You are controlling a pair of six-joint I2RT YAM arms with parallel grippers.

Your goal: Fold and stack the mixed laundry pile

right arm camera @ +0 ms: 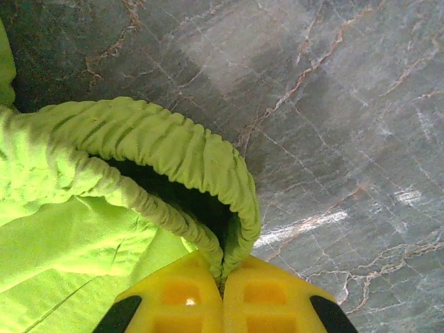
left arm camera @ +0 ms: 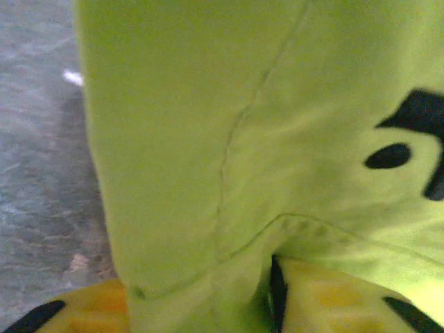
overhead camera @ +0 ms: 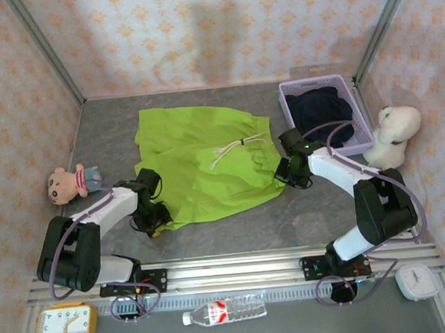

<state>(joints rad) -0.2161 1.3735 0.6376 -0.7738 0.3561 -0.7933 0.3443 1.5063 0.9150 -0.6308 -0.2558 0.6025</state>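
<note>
gripping the elastic waistband of the lime-green garment [overhead camera: 199,160], the right gripper [right arm camera: 223,274] is pressing its pads together on cloth just left of the lavender basket [overhead camera: 286,92], probably readying a fold. the left gripper [overhead camera: 156,218], well left of the basket, is straddling the near hem; whether it is pinching i cannot tell. the navy garment [overhead camera: 316,106] is lying inside the basket. the grey marbled table [overhead camera: 289,223] is sitting between patterned walls.
</note>
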